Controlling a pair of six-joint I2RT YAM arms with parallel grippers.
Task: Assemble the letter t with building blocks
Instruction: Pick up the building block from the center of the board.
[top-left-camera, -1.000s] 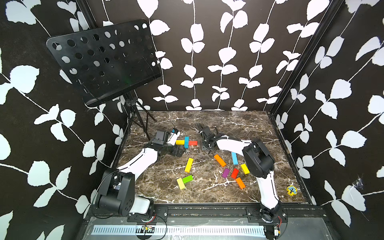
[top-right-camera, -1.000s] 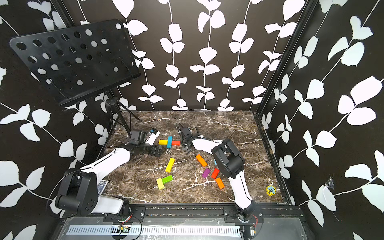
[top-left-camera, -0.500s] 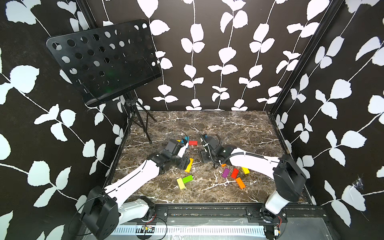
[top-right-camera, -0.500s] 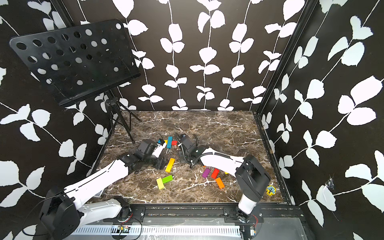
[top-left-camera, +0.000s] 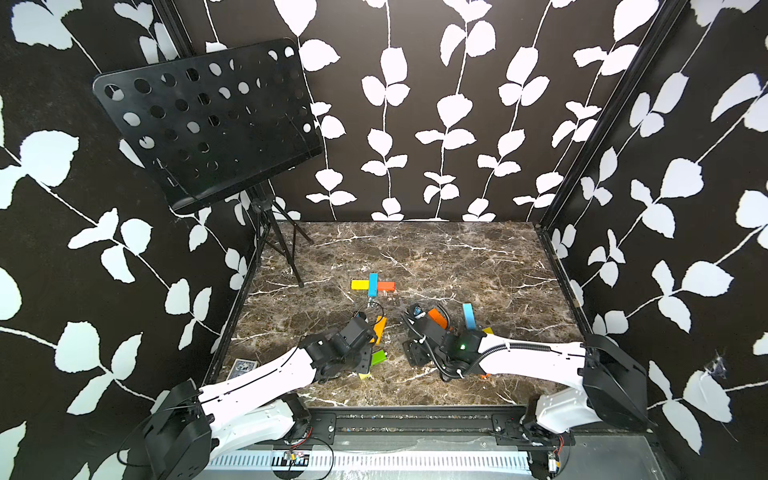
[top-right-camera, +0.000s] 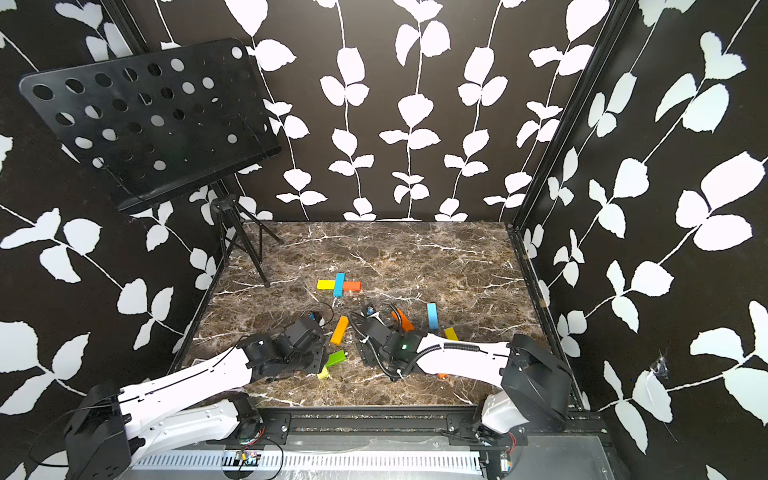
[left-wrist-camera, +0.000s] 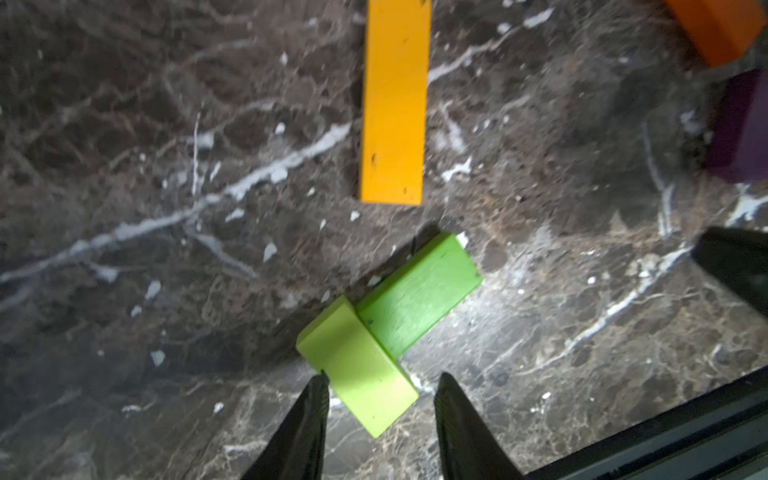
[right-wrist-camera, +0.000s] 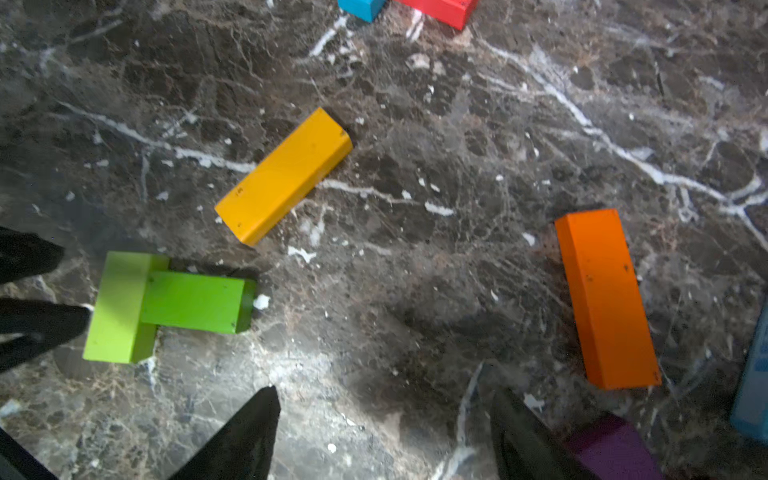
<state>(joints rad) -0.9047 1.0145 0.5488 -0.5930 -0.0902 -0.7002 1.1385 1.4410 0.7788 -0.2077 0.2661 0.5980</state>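
One blue stem (top-left-camera: 373, 284), lengthwise front-to-back

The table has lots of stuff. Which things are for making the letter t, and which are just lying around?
For the job:
- started cross of yellow, blue and red blocks
- amber block
- green block
- lime block
- orange block
- loose blue block
- purple block

Just lying about:
- black music stand
- small patterned card

The left gripper (left-wrist-camera: 382, 377) and right gripper (right-wrist-camera: 384, 391) drew back toward 6 o'clock from the letter t (top-left-camera: 372, 284). Left jaws narrowed short of the lime block (left-wrist-camera: 361, 374); right jaws spread wider.
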